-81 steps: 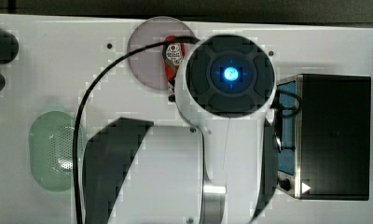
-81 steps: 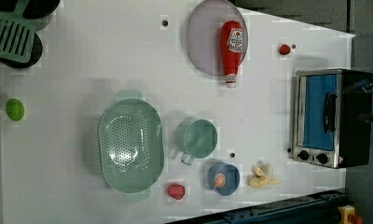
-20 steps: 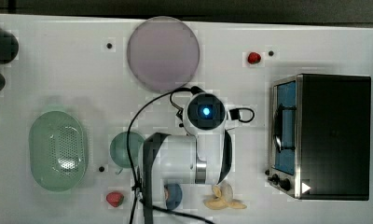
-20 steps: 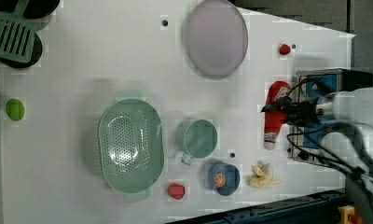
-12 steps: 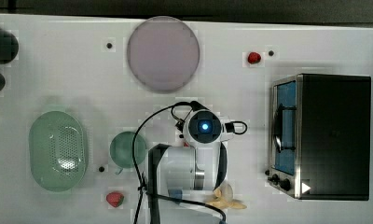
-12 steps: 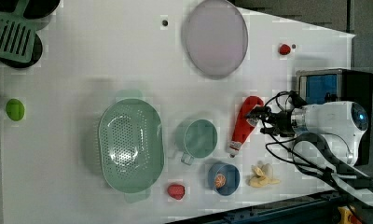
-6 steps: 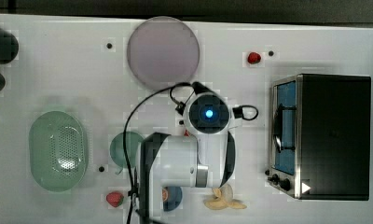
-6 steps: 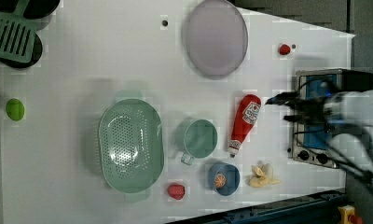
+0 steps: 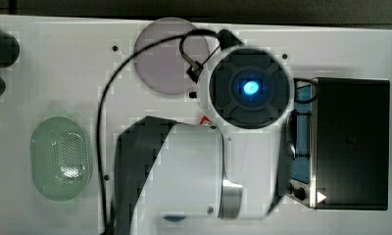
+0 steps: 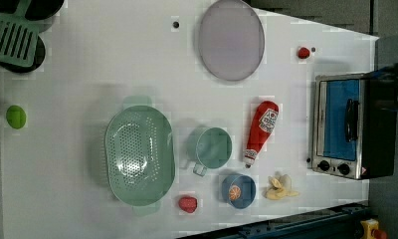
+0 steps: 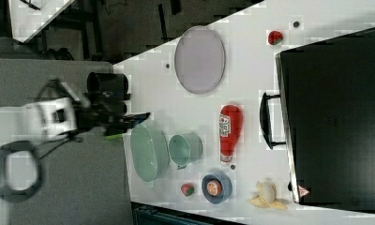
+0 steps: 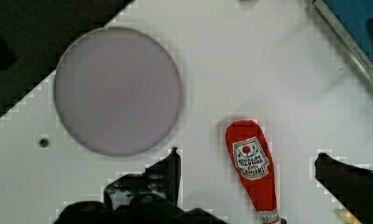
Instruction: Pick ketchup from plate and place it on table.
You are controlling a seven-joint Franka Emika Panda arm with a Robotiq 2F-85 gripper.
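- Below the wrist camera, your gripper (image 12: 245,186) hangs wide and empty, one finger either side of the ketchup (image 12: 251,171).
- The ketchup lies flat on the white table (image 10: 87,74), between the green cup (image 10: 213,148) and the toaster oven (image 10: 348,124).
- It looks a soft, light toy; if you regrip, take the red body mid-length.
- Farther off, the round, smooth lilac plate (image 10: 231,40) sits bare.

one ketchup (image 10: 261,130), one plate (image 10: 231,39), two strawberries (image 10: 188,203)
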